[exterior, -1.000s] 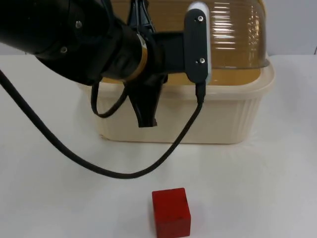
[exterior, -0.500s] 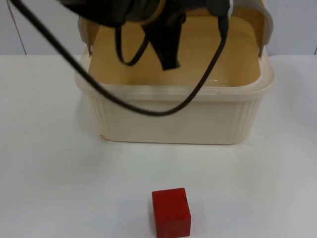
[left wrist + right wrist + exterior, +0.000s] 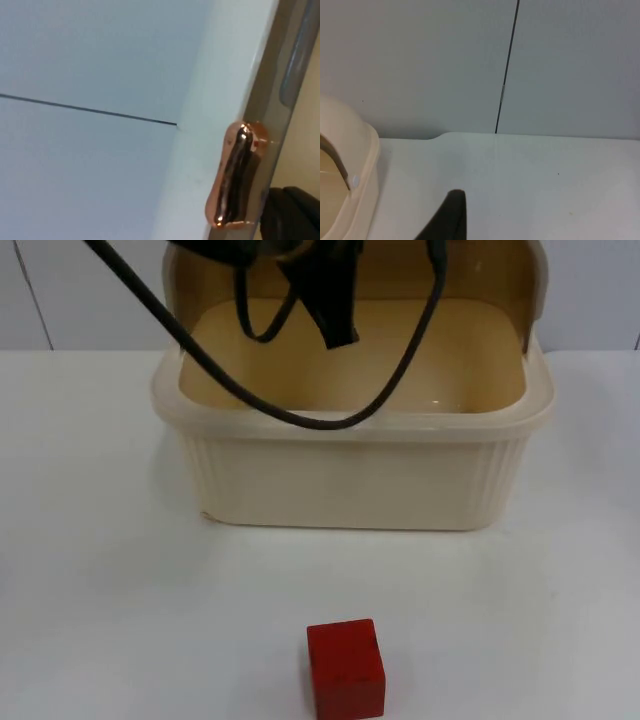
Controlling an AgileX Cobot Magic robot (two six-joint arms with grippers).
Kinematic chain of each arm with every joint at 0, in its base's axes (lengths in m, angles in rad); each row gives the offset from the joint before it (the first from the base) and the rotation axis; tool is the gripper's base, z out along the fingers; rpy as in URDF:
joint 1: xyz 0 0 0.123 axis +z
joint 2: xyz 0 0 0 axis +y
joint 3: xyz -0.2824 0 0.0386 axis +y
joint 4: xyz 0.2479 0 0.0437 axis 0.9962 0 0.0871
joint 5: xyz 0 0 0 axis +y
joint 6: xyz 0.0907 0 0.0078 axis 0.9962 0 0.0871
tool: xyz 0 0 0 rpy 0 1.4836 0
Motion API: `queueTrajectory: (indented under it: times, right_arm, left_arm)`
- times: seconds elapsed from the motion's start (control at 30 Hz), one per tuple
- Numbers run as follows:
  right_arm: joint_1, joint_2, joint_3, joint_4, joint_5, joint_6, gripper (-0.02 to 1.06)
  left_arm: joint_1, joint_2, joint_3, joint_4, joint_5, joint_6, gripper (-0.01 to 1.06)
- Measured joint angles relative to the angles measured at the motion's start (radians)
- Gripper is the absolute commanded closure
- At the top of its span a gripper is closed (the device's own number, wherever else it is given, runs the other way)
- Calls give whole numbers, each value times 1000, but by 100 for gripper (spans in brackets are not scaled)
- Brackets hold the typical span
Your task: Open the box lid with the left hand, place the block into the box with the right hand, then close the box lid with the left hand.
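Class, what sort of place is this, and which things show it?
Probably a robot test bench: a bare white table ending at a grey partition wall, with one cream box and one red block.

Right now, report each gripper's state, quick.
Left gripper: above the open box, by the raised lid; grip cannot be told.
Right gripper: waiting over the table beside the box; empty, but whether open or closed cannot be told.
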Motion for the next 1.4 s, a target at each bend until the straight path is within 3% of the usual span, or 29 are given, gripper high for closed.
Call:
queueTrajectory:
  times: [0.13, 0.2, 0.27, 0.3, 0.43, 0.53, 0.63, 0.67, 0.8, 0.83, 0.97, 1.0, 1.17, 1.4]
  right_arm:
    - [0, 0, 0, 0, 0, 0, 1]
    - [0, 0, 0, 0, 0, 0, 1]
    - [0, 0, 0, 0, 0, 0, 1]
    - [0, 0, 0, 0, 0, 0, 1]
    - [0, 0, 0, 2, 0, 0, 1]
    - [0, 0, 0, 2, 0, 0, 1]
    - [0, 0, 0, 2, 2, 0, 1]
    - [0, 0, 0, 2, 2, 0, 1]
    - [0, 0, 0, 17, 6, 0, 1]
    - [0, 0, 0, 17, 6, 0, 1]
    - [0, 0, 0, 29, 10, 0, 1]
    - [0, 0, 0, 29, 10, 0, 1]
    - [0, 0, 0, 46, 20, 0, 1]
    - [0, 0, 0, 55, 24, 0, 1]
  left_arm:
    - [-49, -35, 0, -173, 92, 30, 105]
    - [-62, -52, 10, -227, 96, 58, 105]
    - [-84, -105, 49, -396, 58, 180, 105]
    - [-84, -105, 49, -396, 58, 180, 105]
    - [-110, -234, 240, -754, -113, 444, 105]
    - [-108, -314, 335, -860, -152, 475, 105]
    - [-60, -448, 434, -1112, -223, 487, 105]
    - [-60, -448, 434, -1112, -223, 487, 105]
    - [120, -599, 476, -1517, -268, 490, 105]
    - [120, -599, 476, -1517, -268, 490, 105]
    - [339, -727, 478, -1661, -236, 490, 105]
    - [339, -727, 478, -1661, -236, 490, 105]
    - [526, -856, 478, -1677, -103, 490, 105]
    - [570, -961, 478, -1677, -25, 490, 105]
